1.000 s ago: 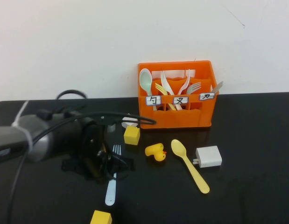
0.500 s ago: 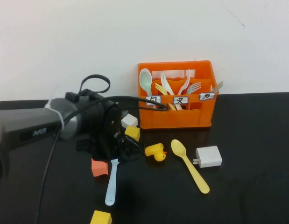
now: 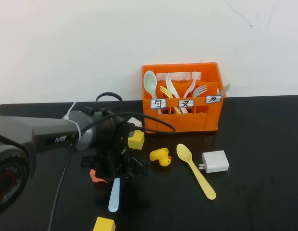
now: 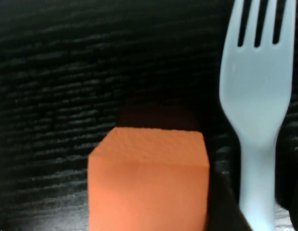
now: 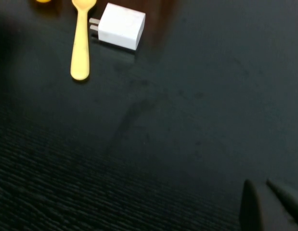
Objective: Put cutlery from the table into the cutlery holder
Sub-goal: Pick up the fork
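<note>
The left hand (image 3: 115, 166), moved in and now released, straddles the pale blue fork (image 3: 113, 195) on the worktop (image 3: 254, 202): grasp imminent. The clenched right hand (image 5: 264, 204) idles well away from the yellow spoon (image 5: 80, 38).

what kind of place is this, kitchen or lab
Probably a lab test bench, not a kitchen: a bare black table against a blank white wall, with toy props like a yellow duck, foam cubes, and a labelled orange cutlery holder.

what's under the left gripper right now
The left gripper, jaws open, sits low over the pale blue fork, beside an orange cube. The high view hides the fork's tines; its handle sticks out. The right gripper, shut, is parked elsewhere.
</note>
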